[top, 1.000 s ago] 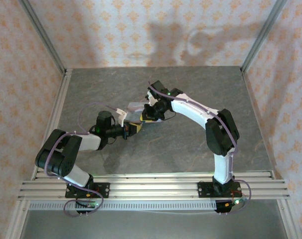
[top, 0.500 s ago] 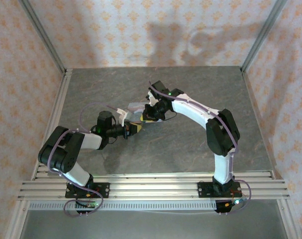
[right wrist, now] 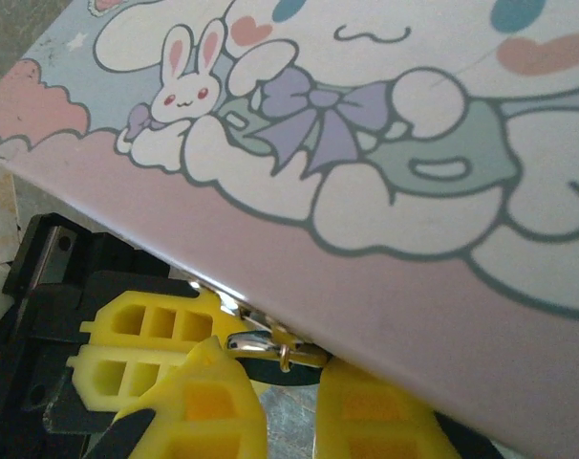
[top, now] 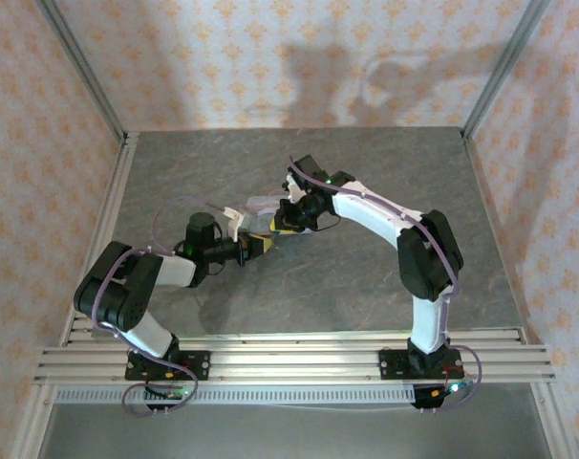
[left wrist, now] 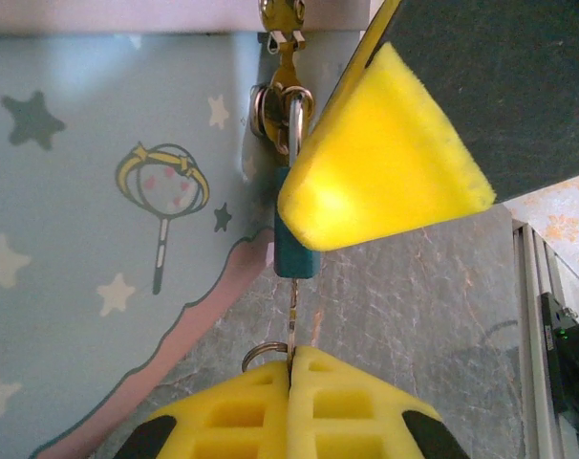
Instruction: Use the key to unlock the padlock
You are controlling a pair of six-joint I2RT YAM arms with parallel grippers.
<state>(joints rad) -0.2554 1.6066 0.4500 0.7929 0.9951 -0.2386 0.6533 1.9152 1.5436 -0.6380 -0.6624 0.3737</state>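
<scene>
Left wrist view: left hand [left wrist: 291,361] clamped on the key [left wrist: 293,317], its shaft upright in the picture, tip meeting the padlock [left wrist: 294,256] underside; right hand [right wrist: 285,384] pinches the padlock.

Padlock [left wrist: 295,256] body partly hidden behind yellow pad [left wrist: 385,163]; tin [left wrist: 108,239] cropped.

No lettering, brand or number legible anywhere; tin [right wrist: 366,239] carries drawings alone (rabbit [right wrist: 189,91], bow [right wrist: 323,120], stars [left wrist: 27,115]).
</scene>
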